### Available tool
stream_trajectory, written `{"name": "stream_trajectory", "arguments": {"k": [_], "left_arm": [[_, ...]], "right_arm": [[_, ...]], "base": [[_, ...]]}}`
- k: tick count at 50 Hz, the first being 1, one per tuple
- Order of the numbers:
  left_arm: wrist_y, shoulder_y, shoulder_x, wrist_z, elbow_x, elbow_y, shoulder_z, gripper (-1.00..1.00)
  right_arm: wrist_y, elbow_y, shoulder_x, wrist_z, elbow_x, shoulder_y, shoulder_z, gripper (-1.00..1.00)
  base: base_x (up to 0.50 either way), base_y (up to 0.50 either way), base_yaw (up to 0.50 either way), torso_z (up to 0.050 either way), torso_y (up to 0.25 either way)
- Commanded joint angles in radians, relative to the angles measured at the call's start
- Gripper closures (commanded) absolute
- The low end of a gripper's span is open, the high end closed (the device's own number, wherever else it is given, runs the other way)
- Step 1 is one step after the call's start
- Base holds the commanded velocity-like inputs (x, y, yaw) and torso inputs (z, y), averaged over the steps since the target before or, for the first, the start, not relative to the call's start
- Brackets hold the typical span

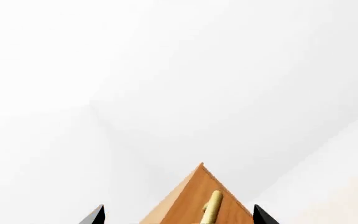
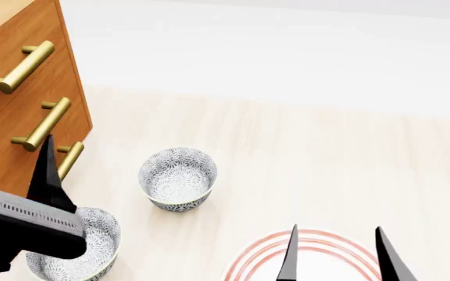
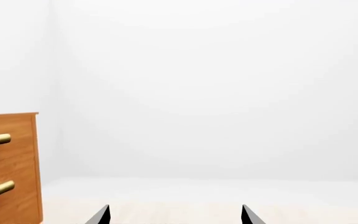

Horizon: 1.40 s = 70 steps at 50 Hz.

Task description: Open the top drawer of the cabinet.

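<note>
Here's the cabinet (image 2: 21, 111) at the far left of the head view, standing on the pale wooden bench (image 2: 311, 164), three drawer fronts stacked with brass bar handles. The top drawer (image 2: 10, 44) sits flush with the two below it, shut, its handle (image 2: 21, 67) untouched.

The left hand (image 2: 49, 167) hovers in front of the lower part of the cabinet, one dark finger (image 2: 47, 170) rising beside the lowest handle (image 2: 68, 159); its other finger is hidden from the head camera. In the left wrist view both fingertips show wide apart, so that hand is open and holds nothing, with a brass handle and a wedge of the wooden front between them. Which drawer that handle belongs to is hard to tell from such a tight angle.

The right hand (image 2: 336, 254) hangs low at the near edge, fingers spread, open and empty, above a white plate (image 2: 245, 260) with red rings.

Two patterned bowls rest on the bench: one bowl (image 2: 177, 178) stands alone near the middle, the other bowl (image 2: 92, 246) is partly covered by the left arm's grey wrist block (image 2: 26, 216).
</note>
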State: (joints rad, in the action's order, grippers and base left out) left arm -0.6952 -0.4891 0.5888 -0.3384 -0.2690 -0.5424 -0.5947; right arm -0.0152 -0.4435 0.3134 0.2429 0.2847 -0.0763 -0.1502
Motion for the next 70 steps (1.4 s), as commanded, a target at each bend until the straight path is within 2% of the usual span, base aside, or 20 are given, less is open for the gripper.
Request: {"name": "stream_trajectory", "arguments": {"k": [1,4,7,10,15,20,27,40,49,61,70], "left_arm": [[-0.158,-0.107,0.078,0.126,-0.281,-0.017,-0.231,-1.00],[-0.172,-0.107,0.065,0.201,-0.239,-0.003,-0.258,-1.00],[-0.169,-0.121,0.065,0.225,-0.240,0.018,-0.280,-1.00],[-0.241,-0.137,0.054,0.293,-0.239,-0.003,-0.296,-1.00],[-0.232,-0.150,0.060,0.310,-0.267,0.008,-0.342,-1.00],[-0.189,-0.159,0.047,0.338,-0.193,0.030,-0.308,-1.00],[-0.124,-0.187,0.033,0.307,-0.159,0.131,-0.275,-1.00],[-0.084,-0.250,0.001,0.294,-0.153,0.302,-0.279,-1.00],[-0.084,-0.268,-0.006,0.295,-0.166,0.335,-0.292,-1.00],[-0.050,-0.333,-0.047,0.284,-0.177,0.472,-0.313,-1.00],[-0.090,-0.367,-0.055,0.246,-0.237,0.494,-0.317,-1.00]], "right_arm": [[0.010,-0.019,-0.014,-0.015,-0.042,-0.007,0.007,-1.00],[0.009,-0.014,-0.014,-0.015,-0.046,-0.006,0.000,-1.00],[0.009,-0.013,-0.011,-0.014,-0.046,-0.008,0.001,-1.00],[0.008,-0.010,-0.010,-0.013,-0.047,-0.008,0.000,-1.00],[0.008,-0.006,-0.008,-0.013,-0.052,-0.008,-0.006,-1.00],[0.007,0.001,-0.005,-0.015,-0.052,-0.007,-0.011,-1.00],[0.008,0.012,-0.003,-0.015,-0.055,-0.004,-0.016,-1.00],[0.016,0.026,0.001,-0.017,-0.046,-0.004,-0.026,-1.00],[0.021,0.029,0.004,-0.016,-0.047,-0.001,-0.034,-1.00],[0.025,0.032,0.010,-0.013,-0.048,0.002,-0.039,-1.00],[0.026,0.035,0.014,-0.011,-0.046,0.004,-0.041,-1.00]], "base": [[0.00,0.00,0.00,0.000,0.000],[0.00,0.00,0.00,0.000,0.000],[0.00,0.00,0.00,0.000,0.000],[0.00,0.00,0.00,0.000,0.000],[0.00,0.00,0.00,0.000,0.000],[0.00,0.00,0.00,0.000,0.000],[0.00,0.00,0.00,0.000,0.000],[0.00,0.00,0.00,0.000,0.000],[0.00,0.00,0.00,0.000,0.000],[0.00,0.00,0.00,0.000,0.000],[0.00,0.00,0.00,0.000,0.000]]}}
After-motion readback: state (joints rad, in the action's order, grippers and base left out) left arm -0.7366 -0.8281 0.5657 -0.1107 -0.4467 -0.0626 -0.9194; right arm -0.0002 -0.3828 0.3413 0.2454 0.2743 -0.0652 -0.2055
